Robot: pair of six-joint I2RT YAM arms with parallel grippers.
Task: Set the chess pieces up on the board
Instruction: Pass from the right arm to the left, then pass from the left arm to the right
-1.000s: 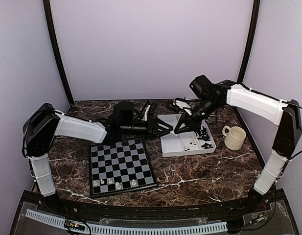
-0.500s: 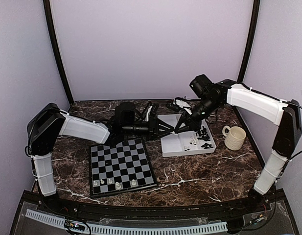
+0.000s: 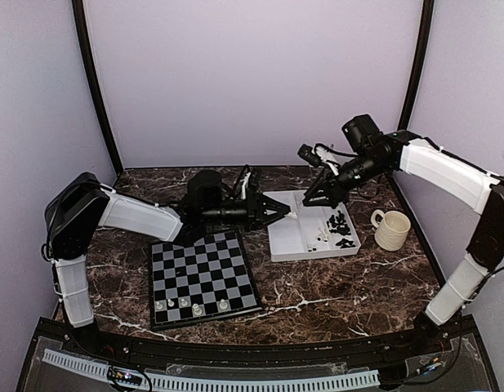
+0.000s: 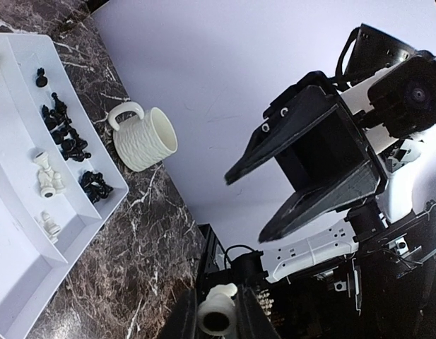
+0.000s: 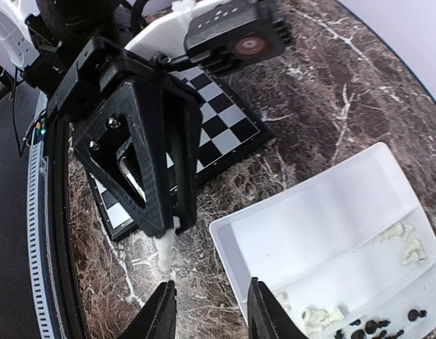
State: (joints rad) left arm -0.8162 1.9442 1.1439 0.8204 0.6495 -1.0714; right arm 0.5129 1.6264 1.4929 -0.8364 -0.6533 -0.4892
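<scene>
And the hand-off is done: the right pincer [image 5: 207, 312], which a second ago was clamped tight, nose to nose with the left one over the tray's left rim, has let go. It has swung up and back to the right, its jaws now spread with nothing between them. The left pincer [image 4: 219, 319] has squeezed down meanwhile and is clenched on a single white chessman [image 4: 216, 315]. It holds it in the air over the left part of the white tray [image 3: 286, 241], beyond the far right corner of the board [image 3: 204, 273]. The left arm itself has barely shifted. On the board the five white chessmen [image 3: 185, 302] sit along the near row exactly as before. The mug [image 3: 391, 229] has not budged on the desk [image 3: 341, 282], right of the tray. Now the hard bits: which chessman is held, I cannot tell. The left wrist view sees only its round base from below, the right wrist view only a pale stub poking out past the fingertips, and from above it is lost against the tray. The loose black chessmen [image 4: 62, 138] lie in the tray's mug-side compartment and a few white ones in the middle one, too small to name. Both wrist views cut the tray off, and the left pincer hides much of the board from the right wrist.
</scene>
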